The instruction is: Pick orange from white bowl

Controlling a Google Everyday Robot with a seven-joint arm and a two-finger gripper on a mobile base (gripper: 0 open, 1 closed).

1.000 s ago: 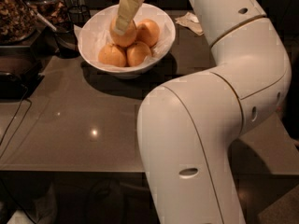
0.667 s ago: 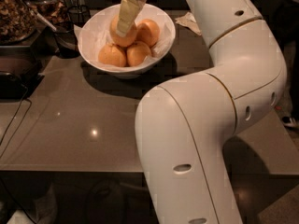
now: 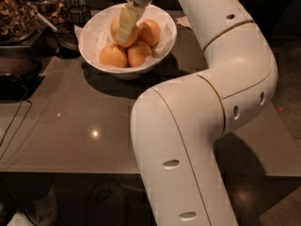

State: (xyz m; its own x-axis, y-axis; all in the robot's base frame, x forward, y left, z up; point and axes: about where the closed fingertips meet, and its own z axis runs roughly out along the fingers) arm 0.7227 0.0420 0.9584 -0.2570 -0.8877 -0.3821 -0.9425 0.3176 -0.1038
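Gripper [image 3: 124,29] half-hides orange [image 3: 114,28] (topmost) in white bowl [image 3: 160,55].

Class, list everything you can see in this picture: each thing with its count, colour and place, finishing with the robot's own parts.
glossy white bowl: one, white, paper-lined, on the table's far side.
pale yellow-orange round orange: one, at the back of the bowl, partly hidden by the end effector.
deeper orange round fruits: three, in the bowl, two at the front and one at the back right.
smooth dark grey table: one, under the bowl.
clear containers of brown food: two, at the far left.
crumpled white paper: one, on the table to the right of the bowl.
white robot arm: one, in the right foreground, reaching over to the bowl.
cream end effector: one, down in the bowl, in front of the pale orange.
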